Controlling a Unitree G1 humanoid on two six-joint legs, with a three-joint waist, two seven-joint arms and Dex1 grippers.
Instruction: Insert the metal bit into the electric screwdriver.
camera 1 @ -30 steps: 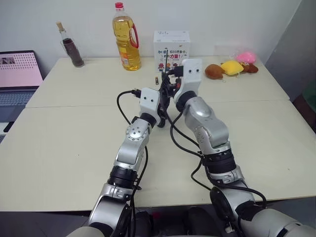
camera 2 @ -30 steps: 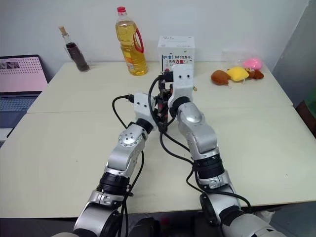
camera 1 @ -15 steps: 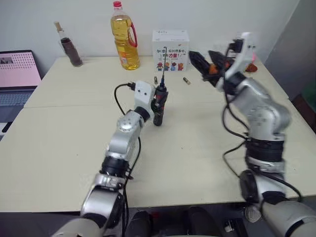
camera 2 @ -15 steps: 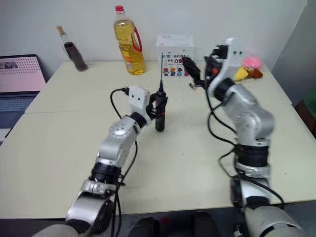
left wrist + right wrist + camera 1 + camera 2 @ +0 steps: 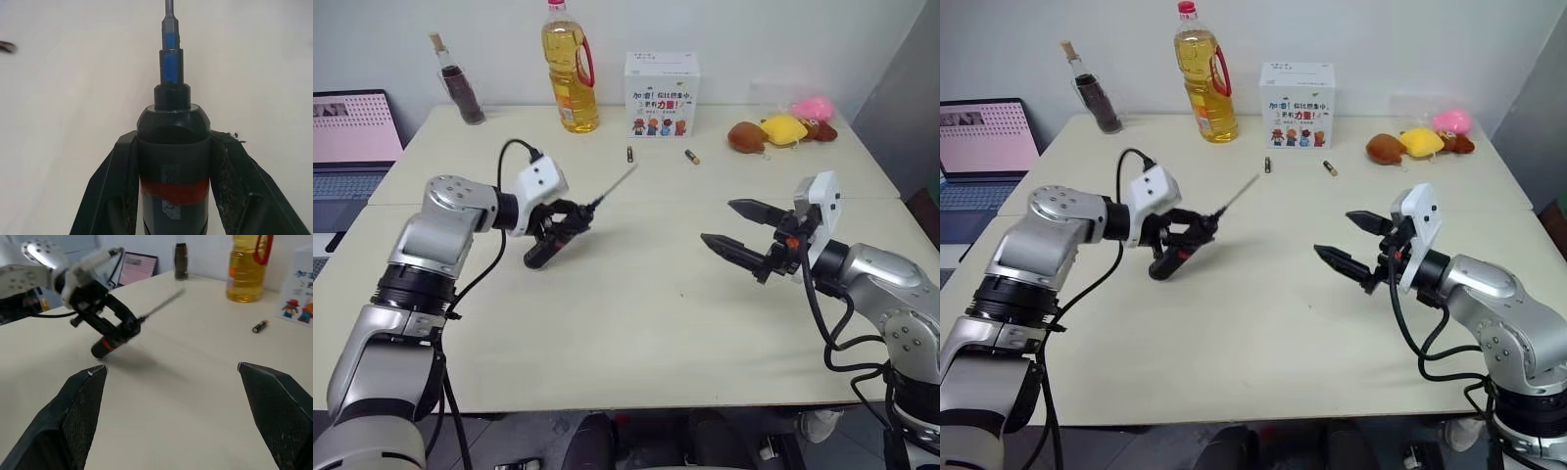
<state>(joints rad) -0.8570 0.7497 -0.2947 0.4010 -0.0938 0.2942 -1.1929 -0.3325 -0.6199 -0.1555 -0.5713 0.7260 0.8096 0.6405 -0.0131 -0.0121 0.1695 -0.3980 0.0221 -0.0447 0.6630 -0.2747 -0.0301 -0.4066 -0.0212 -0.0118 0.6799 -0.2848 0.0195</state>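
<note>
Left wrist view looks straight along the electric screwdriver [image 5: 173, 161], whose black body with its red band sits clamped between the two black fingers [image 5: 110, 191] of the left hand [image 5: 551, 227]. Out of the screwdriver's nose, past the small blue tip, rises the thin grey shaft of the metal bit [image 5: 169, 12]; it appears seated in line with the tool, with no gap showing where it enters, though how deep it sits cannot be told.

From the head cameras, the left hand holds the screwdriver tilted above the bench [image 5: 636, 323], toward the left side and about midway between the near and far edges, its butt end low over the surface and the bit [image 5: 615, 188] slanting up toward the far edge. The right hand [image 5: 741, 228] hovers over the right side of the bench, well apart from the tool, its fingers spread wide and holding nothing.

Judged from this, the insertion itself looks done: the bit is in the screwdriver and the hand that would have placed it is free and away. What may be left is only a check that the bit is fully seated, and perhaps setting the tool down.

Two small batteries [image 5: 629, 154] lie near the far edge, in front of a white box [image 5: 662, 80] and an oil bottle [image 5: 570, 69]; plush toys [image 5: 773, 131] sit at the far right corner.
</note>
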